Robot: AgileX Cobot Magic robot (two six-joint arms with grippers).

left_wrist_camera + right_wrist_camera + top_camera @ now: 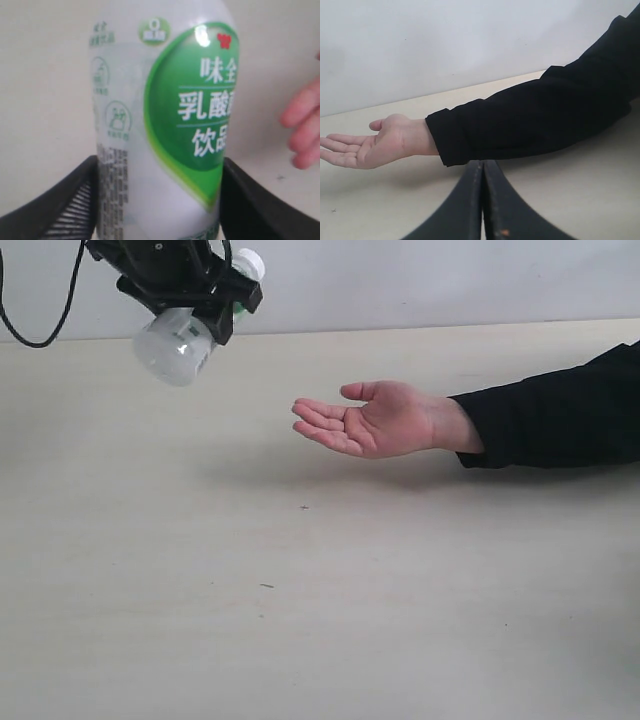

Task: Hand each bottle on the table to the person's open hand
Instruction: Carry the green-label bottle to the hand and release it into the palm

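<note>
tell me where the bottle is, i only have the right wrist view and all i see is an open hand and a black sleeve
Observer: The left gripper holds a white bottle with a green label in the air. In the exterior view it is left of the hand and higher, not over the palm.
Operator: is the grip solid
Observer: It looks so. The left wrist view shows the black fingers against both sides of the bottle's body.
Operator: any other bottles on the table
Observer: No other bottle shows on the table in the exterior view.
</note>
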